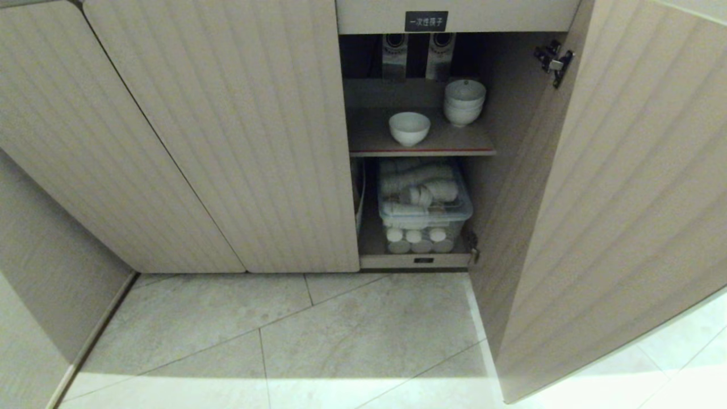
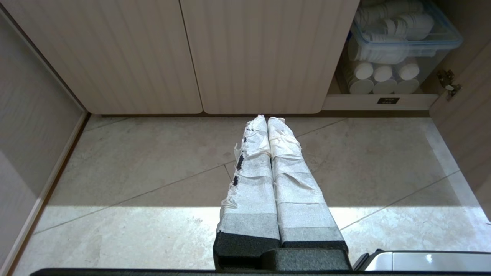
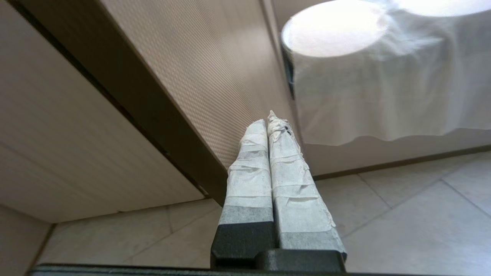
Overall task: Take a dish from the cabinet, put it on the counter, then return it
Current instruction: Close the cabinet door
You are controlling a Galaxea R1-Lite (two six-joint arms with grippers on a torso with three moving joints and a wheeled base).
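Pale floor tiles (image 1: 341, 341) below open cabinet (image 1: 227, 142).

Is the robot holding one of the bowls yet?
No. The left gripper and the right gripper are both shut on nothing. The single white bowl and the stack of bowls sit untouched on the cabinet shelf.

The low beige ribbed cabinet (image 1: 227, 142) is viewed from above by the head camera. It is shared, with the clear plastic tub (image 2: 406, 34), by the low, floor-level left wrist camera. The open door's (image 3: 215, 84) edge is faced closely by the right wrist camera.
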